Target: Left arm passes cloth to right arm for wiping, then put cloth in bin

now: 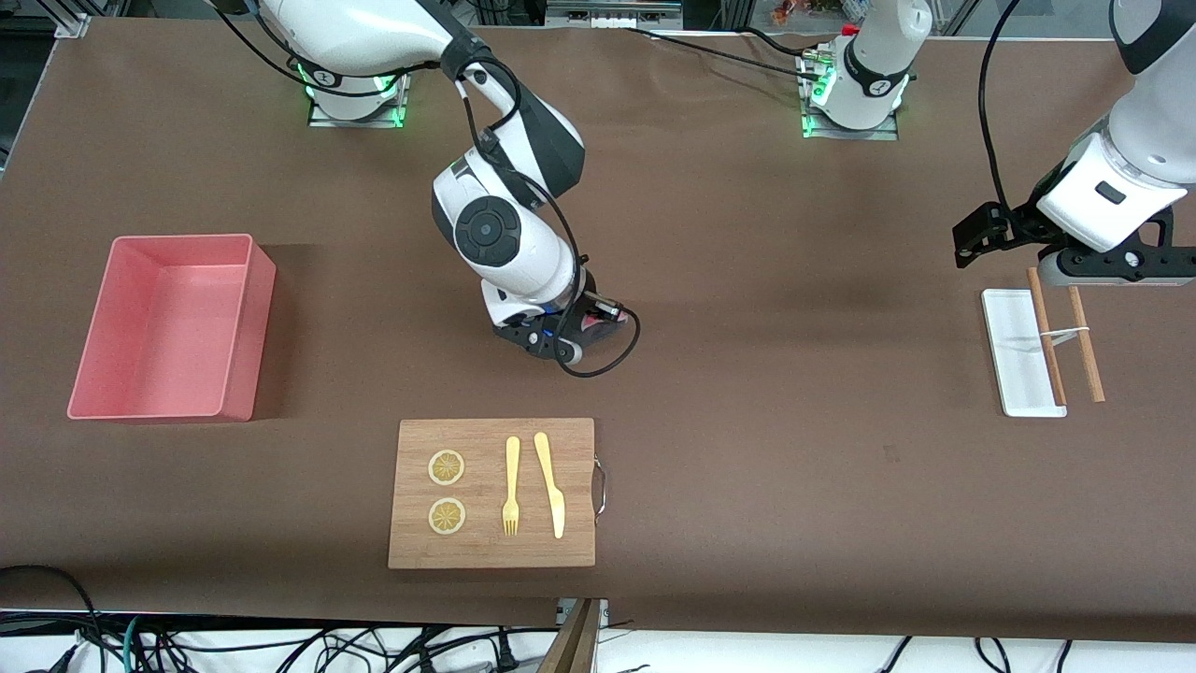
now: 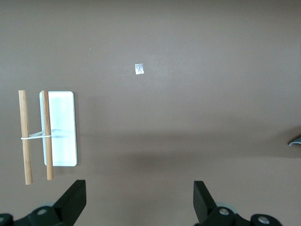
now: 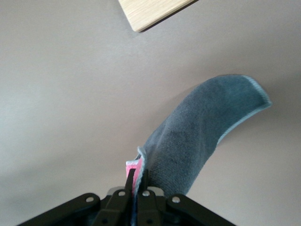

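Note:
My right gripper (image 1: 589, 324) is low over the middle of the table, farther from the front camera than the wooden board. It is shut on one edge of the cloth (image 3: 202, 127). Pink shows at the pinch, and the grey face trails away from the right gripper (image 3: 137, 176) above the brown table. In the front view a pink bit and some of the grey face of the cloth (image 1: 598, 319) show under the hand. The salmon-pink bin (image 1: 248, 346) stands toward the right arm's end. My left gripper (image 1: 981, 236) hangs open and holds nothing, above the table by the white tray; its fingers (image 2: 75, 197) stand wide apart.
A wooden board (image 1: 495, 439) with two lemon slices, a fork and a knife lies nearer the front camera; its corner (image 3: 150, 12) shows in the right wrist view. A white tray (image 1: 1014, 374) and two banded wooden sticks (image 1: 1084, 346) lie at the left arm's end.

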You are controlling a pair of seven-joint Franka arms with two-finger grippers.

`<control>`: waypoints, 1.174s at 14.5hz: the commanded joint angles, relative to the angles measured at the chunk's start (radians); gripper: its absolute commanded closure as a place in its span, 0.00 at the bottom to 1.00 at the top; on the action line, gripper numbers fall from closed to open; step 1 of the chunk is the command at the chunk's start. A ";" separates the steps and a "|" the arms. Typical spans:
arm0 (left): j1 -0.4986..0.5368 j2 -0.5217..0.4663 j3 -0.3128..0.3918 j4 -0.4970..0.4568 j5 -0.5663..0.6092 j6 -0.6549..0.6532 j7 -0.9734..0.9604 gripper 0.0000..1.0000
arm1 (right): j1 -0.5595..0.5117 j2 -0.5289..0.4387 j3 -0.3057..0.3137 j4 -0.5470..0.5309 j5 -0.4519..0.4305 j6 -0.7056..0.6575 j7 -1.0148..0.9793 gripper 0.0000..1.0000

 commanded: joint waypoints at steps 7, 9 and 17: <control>-0.001 -0.003 -0.003 -0.004 0.008 0.011 -0.008 0.00 | -0.070 -0.029 -0.007 -0.112 -0.152 -0.276 -0.189 1.00; 0.001 -0.003 -0.003 -0.004 0.008 0.009 -0.008 0.00 | -0.073 -0.023 -0.055 -0.143 -0.212 -0.311 -0.264 1.00; 0.005 0.005 -0.003 0.000 0.002 0.011 -0.008 0.00 | -0.117 -0.023 -0.237 -0.224 -0.315 -0.331 -0.544 1.00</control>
